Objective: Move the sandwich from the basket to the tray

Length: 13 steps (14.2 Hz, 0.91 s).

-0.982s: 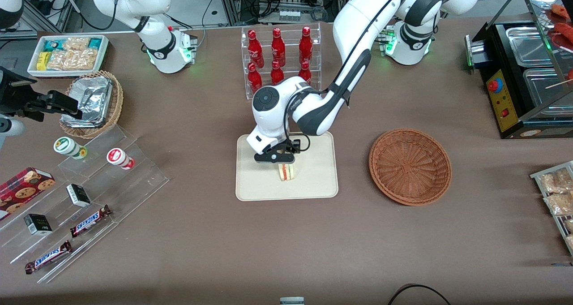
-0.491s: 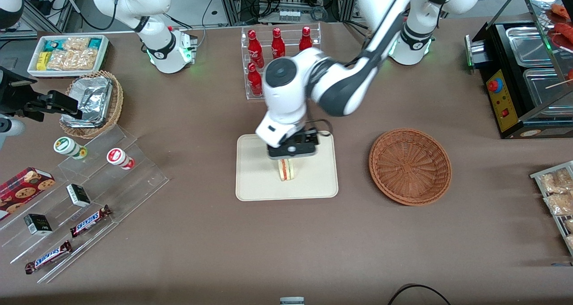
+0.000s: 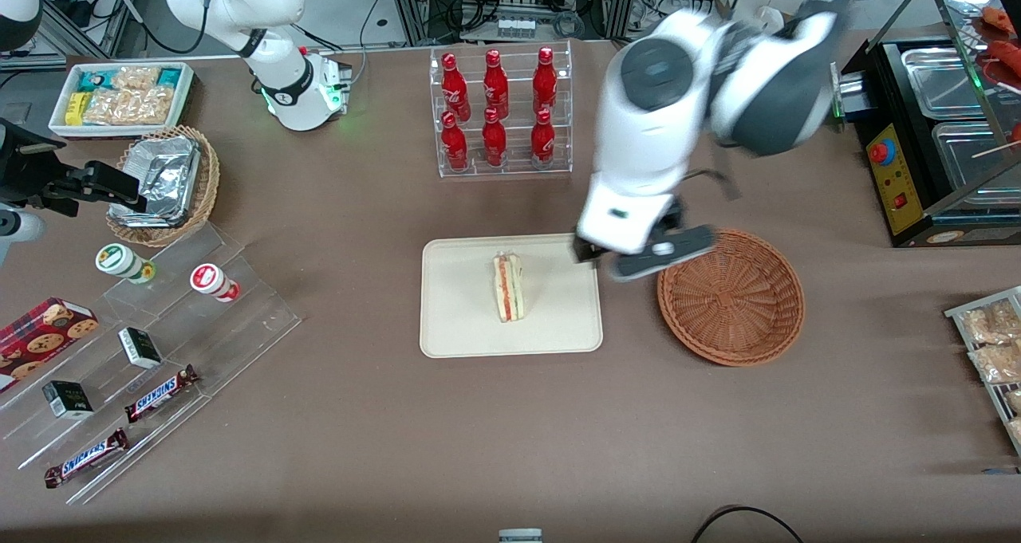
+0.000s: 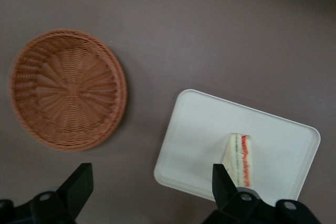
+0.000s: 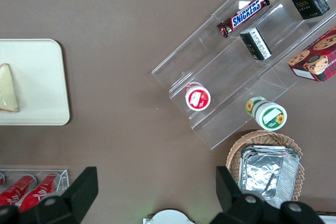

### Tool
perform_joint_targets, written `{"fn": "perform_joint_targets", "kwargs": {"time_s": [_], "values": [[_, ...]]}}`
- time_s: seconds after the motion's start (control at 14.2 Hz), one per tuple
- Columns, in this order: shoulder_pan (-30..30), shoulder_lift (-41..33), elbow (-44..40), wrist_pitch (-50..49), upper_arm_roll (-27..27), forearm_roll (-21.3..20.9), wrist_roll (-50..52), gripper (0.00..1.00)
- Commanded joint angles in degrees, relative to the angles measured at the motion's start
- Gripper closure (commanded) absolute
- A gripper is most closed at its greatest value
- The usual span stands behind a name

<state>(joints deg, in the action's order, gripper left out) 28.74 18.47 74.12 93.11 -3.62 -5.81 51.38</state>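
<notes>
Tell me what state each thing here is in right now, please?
Sandwich: on the tray, standing on edge, nothing touching it.
Tray: flat on the table, holding only the sandwich.
Basket: empty, upright.
Gripper: open, holding nothing, raised above the table between tray and basket.

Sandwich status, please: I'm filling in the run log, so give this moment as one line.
sandwich: on tray, released | basket: empty | gripper: open, raised between tray and basket
</notes>
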Motion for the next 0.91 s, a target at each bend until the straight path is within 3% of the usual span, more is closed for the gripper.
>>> {"fn": "perform_joint_targets", "kwargs": {"time_s": [0.0,0.56,0.84], "values": [[-4.6,-6.6,2.7,-5.4,-0.4,1.2,-7.2,0.00],[-20.5,-21.7,17.0,-8.2,-0.2,4.5,-34.7,0.00],[-27.3,-24.0,18.8,-9.9,-0.2,7.6,-45.4,0.00]]}}
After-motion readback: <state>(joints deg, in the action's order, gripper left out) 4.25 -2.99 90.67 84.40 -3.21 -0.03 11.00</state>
